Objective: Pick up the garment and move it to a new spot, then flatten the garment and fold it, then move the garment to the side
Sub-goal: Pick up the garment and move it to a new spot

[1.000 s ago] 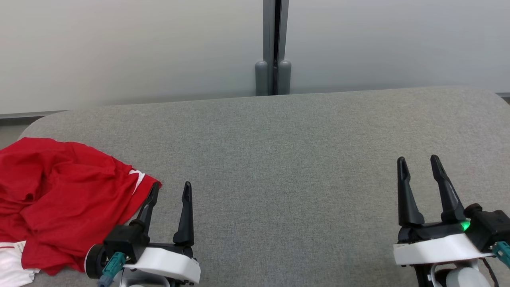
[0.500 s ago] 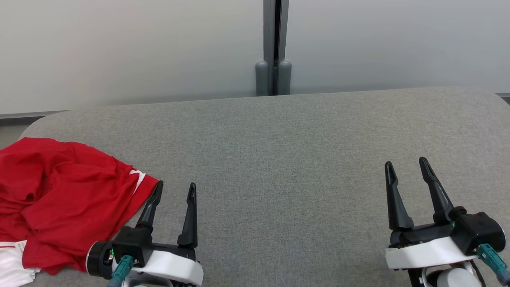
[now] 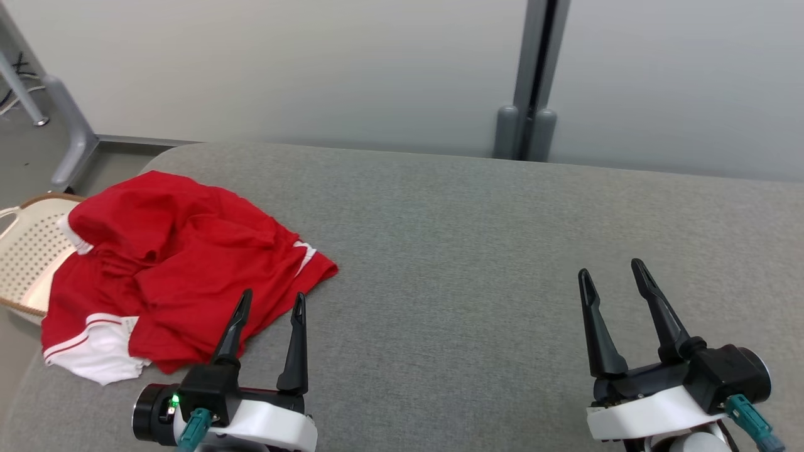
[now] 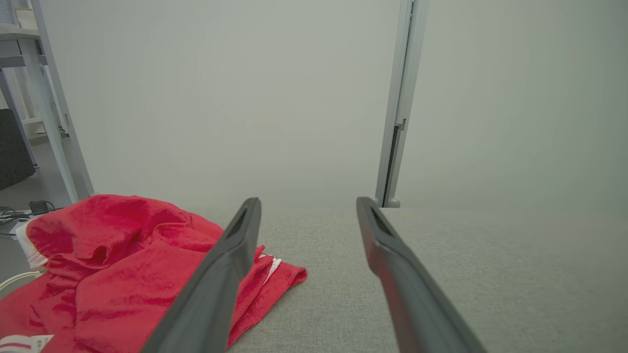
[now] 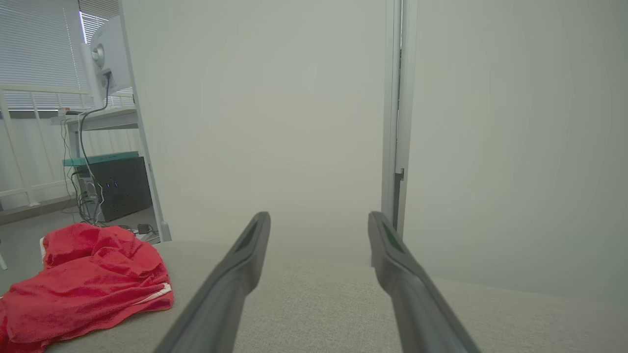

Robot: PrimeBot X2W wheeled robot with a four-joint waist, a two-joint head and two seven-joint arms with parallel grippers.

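Grey table (image 3: 440, 207) bears crumpled red garment (image 3: 182, 251) (white trim); left claw (image 3: 273, 294), right claw (image 3: 610, 266) gape empty.

The garment (image 3: 182, 263) covers part of the basket (image 3: 25, 245), which the head view's left edge also cuts. One finger of the left claw (image 3: 273, 294) hides some of the garment's near hem. In both wrist views the garment runs off the lower left corner. The bench (image 3: 440, 251) runs past the head view's right edge.
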